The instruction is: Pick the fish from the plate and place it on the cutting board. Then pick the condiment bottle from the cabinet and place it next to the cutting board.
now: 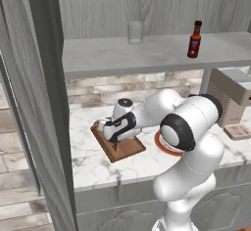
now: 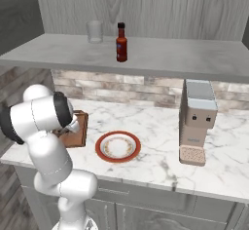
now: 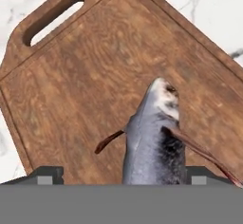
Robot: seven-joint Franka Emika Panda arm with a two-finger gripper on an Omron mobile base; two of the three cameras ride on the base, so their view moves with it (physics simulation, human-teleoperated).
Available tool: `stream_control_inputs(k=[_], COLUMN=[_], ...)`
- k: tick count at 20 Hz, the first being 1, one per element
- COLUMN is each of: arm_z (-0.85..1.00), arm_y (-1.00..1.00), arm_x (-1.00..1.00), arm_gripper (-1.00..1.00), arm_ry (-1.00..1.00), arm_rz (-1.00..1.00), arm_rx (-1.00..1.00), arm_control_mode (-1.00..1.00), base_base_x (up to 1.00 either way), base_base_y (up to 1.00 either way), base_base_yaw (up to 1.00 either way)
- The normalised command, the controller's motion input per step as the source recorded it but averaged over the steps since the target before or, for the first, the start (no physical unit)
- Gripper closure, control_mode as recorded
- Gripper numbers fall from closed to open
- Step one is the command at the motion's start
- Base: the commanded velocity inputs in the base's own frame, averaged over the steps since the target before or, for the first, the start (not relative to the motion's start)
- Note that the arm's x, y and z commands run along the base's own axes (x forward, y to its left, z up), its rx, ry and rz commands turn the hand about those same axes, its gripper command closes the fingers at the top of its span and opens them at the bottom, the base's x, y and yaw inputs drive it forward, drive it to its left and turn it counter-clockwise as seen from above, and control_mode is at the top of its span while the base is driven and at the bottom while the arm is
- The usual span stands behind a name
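The grey fish (image 3: 154,137) lies on the brown cutting board (image 3: 95,76), between the fingertips of my open gripper (image 3: 126,175), which stand apart from its sides. From the left base view, the gripper (image 1: 110,129) hangs low over the cutting board (image 1: 127,149) on the counter. The orange-rimmed plate (image 2: 100,146) sits just right of the board (image 2: 78,135) with nothing on it; my arm hides most of the plate (image 1: 158,146) from the left. The condiment bottle (image 1: 194,40) (image 2: 121,43) stands upright on the cabinet shelf (image 1: 147,56).
A clear glass (image 1: 135,32) (image 2: 95,31) stands on the shelf left of the bottle. A boxy coffee machine (image 2: 197,122) occupies the counter right of the plate. A tall grey cabinet side panel (image 1: 41,103) rises at the left.
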Motion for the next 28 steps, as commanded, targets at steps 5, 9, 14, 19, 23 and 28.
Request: stream_control_inputs(k=[5,9,14,19,23,28], arm_z=[0.13,0.13,0.06,0.07,0.18,0.24], arm_y=[0.00,0.00,-0.04,-0.10,-0.08,-0.05], arm_x=[-0.10,-0.16,-0.19,-0.16,-0.13,-0.09], arm_gripper=[-1.00,-1.00,-1.00,-1.00,-1.00,-1.00], arm_ry=[-0.05,-0.02,0.00,0.00,0.00,0.00], arm_rz=[0.00,0.00,0.00,0.00,0.00,0.00], arm_rx=[0.04,0.02,0.00,0.00,0.00,0.00], arm_control_mode=[-1.00,-1.00,-1.00,-1.00,-1.00,-1.00], base_base_x=[0.00,0.00,0.00,0.00,0.00,0.00], base_base_y=[0.00,0.00,0.00,0.00,0.00,0.00], base_base_yaw=[0.00,0.00,0.00,0.00,0.00,0.00])
